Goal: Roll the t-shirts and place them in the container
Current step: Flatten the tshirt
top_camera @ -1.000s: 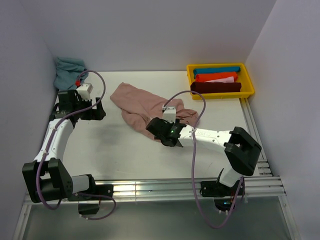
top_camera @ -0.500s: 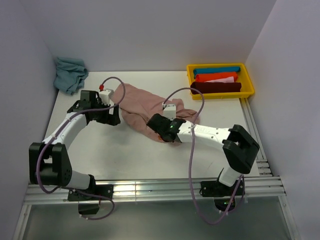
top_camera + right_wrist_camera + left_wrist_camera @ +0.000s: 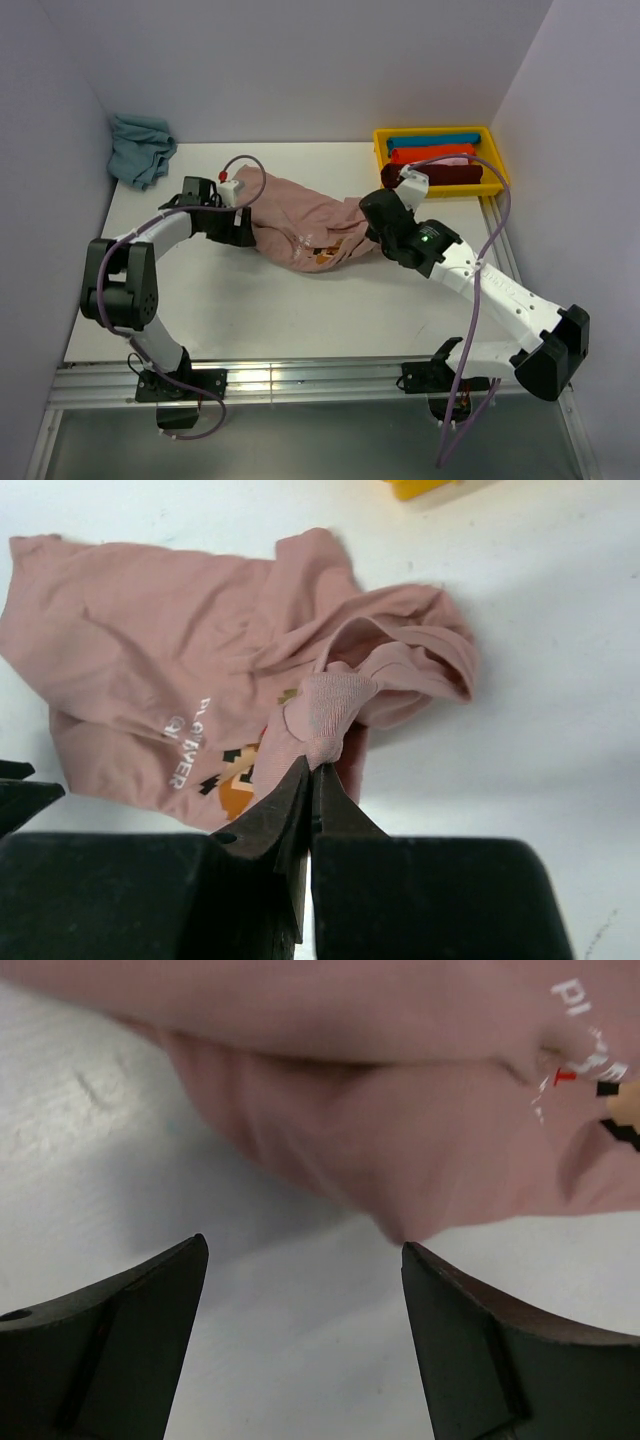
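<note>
A dusty pink t-shirt (image 3: 305,222) lies crumpled mid-table, its orange-brown chest print (image 3: 325,250) facing up. My right gripper (image 3: 312,770) is shut on a bunched fold of the shirt (image 3: 330,705) and holds that fold raised off the table; from above, the gripper (image 3: 378,228) is at the shirt's right end. My left gripper (image 3: 305,1245) is open low over bare table, its fingertips just short of the shirt's (image 3: 400,1130) near edge, with nothing between them. From above it (image 3: 243,228) sits at the shirt's left side. A teal t-shirt (image 3: 140,148) lies heaped in the back left corner.
A yellow bin (image 3: 497,165) at the back right holds rolled shirts: blue (image 3: 433,141), orange (image 3: 430,154) and dark red (image 3: 455,177). Walls close in the table at the left, back and right. A metal rail (image 3: 300,375) runs along the near edge.
My right gripper shut on the pink shirt and pulled a fold up and to the right, turning the print into view. My left arm swung from the left wall to the shirt's left edge.
</note>
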`<state>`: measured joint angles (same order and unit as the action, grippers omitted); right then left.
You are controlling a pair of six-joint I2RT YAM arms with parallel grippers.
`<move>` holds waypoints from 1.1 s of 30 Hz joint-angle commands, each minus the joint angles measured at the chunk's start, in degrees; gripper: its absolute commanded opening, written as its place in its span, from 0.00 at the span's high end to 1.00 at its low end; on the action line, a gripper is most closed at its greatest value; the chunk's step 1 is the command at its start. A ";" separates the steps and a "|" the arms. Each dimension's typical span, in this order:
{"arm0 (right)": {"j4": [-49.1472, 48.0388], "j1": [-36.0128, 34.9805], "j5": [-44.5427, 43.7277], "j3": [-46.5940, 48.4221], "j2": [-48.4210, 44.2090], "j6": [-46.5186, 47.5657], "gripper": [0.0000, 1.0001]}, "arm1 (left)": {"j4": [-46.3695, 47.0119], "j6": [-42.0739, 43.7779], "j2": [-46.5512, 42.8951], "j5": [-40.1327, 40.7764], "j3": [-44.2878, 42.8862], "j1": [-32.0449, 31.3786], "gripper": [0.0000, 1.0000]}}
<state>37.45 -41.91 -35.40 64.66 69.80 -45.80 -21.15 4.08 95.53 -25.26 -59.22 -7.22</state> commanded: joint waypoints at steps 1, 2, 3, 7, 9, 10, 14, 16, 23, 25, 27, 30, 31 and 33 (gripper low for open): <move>3.85 2.00 -1.78 1.35 -2.82 -1.13 1.00 | 5.58 -2.40 3.34 -5.40 -3.79 -0.95 0.16; 3.77 3.40 -1.69 0.99 -3.70 -1.13 1.00 | 6.37 -2.84 4.05 -5.68 -3.97 -1.21 0.16; 3.51 4.20 -1.00 0.47 -5.27 -0.78 1.00 | 7.08 -3.45 4.75 -5.94 -4.32 -1.39 0.17; 3.59 8.33 0.24 0.72 -7.48 0.62 1.00 | 8.58 -3.55 9.14 -5.60 -6.08 -3.23 0.19; 4.38 9.12 0.24 1.16 -8.01 0.89 1.00 | 8.58 -5.72 10.46 -5.16 -6.78 -3.67 0.26; 4.47 9.21 0.24 1.60 -8.10 1.15 1.00 | 8.32 -5.83 11.25 -5.07 -7.65 -3.85 0.32; 5.96 9.48 -0.46 2.57 -8.54 1.59 1.00 | 7.35 -6.10 10.21 -5.59 -8.80 -3.85 0.65; 6.14 9.92 -0.37 3.19 -8.80 2.38 1.00 | 5.68 -5.92 8.11 -5.51 -9.68 -3.85 0.87; 9.47 11.06 -2.12 8.27 -9.68 4.84 1.00 | -4.77 -1.63 -4.79 3.43 -14.69 -3.68 1.00; 10.53 11.24 -2.66 9.51 -9.77 5.54 1.00 | -7.23 -0.48 -7.78 6.07 -15.65 -3.59 1.00; 12.55 11.50 -3.27 11.61 -10.21 5.98 1.00 | -11.27 1.53 -10.61 8.02 -17.06 -3.50 1.00; 13.96 11.50 -3.10 13.64 -11.26 7.13 1.00 | -14.62 4.00 -15.62 11.27 -17.77 -3.32 0.94; 13.79 11.50 -2.92 14.08 -11.53 8.00 1.00 | -15.15 4.44 -17.03 12.06 -18.03 -3.32 0.91; 13.09 11.85 -1.35 15.05 -11.00 10.45 1.00 | -17.94 5.93 -16.34 11.72 -19.87 -3.32 0.90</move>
<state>49.87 -30.83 -35.88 76.23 59.88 -39.64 -32.86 5.85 79.53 -16.73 -76.29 -10.85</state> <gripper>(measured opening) 0.019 0.101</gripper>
